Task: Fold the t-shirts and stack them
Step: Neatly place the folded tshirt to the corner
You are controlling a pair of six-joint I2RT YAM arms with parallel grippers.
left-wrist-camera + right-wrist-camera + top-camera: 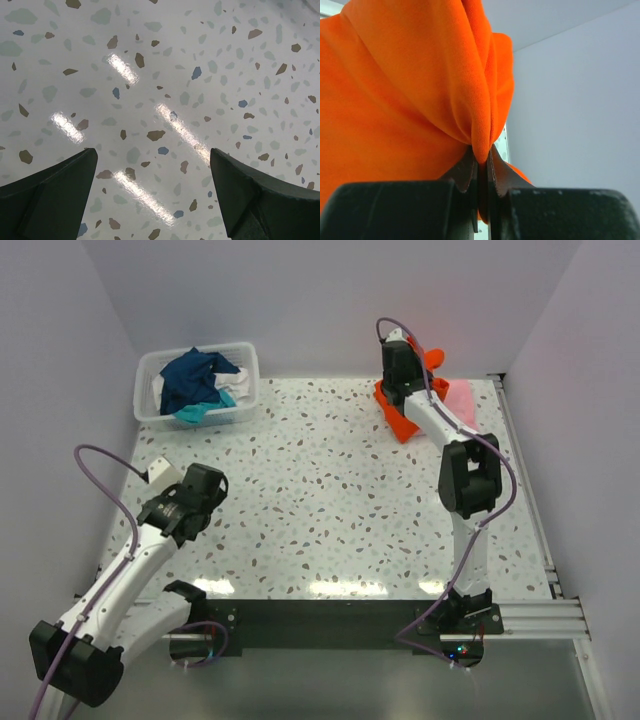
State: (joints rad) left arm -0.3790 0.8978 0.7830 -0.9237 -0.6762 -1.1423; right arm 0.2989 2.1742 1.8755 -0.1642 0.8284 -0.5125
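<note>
One orange-red t-shirt at upper right of the top view, right gripper clenched on a fold of it; left gripper gaping, empty. Cloth looks light, limp, non-slip; likely best taken at hem or shoulder corners

The left arm rises from its base at the near left corner and leans forward and to the right, low over the tabletop. Its wrist is bent so that the left gripper faces down at the surface. Its jaws stand wide apart with nothing between them. The right arm climbs straight from its base at the near right to a black elbow joint, then stretches away toward the far edge, leaning left. At its far end the right gripper has its jaws pressed together, pinching a fold of the orange-red t-shirt. The two arms are well apart.
</note>
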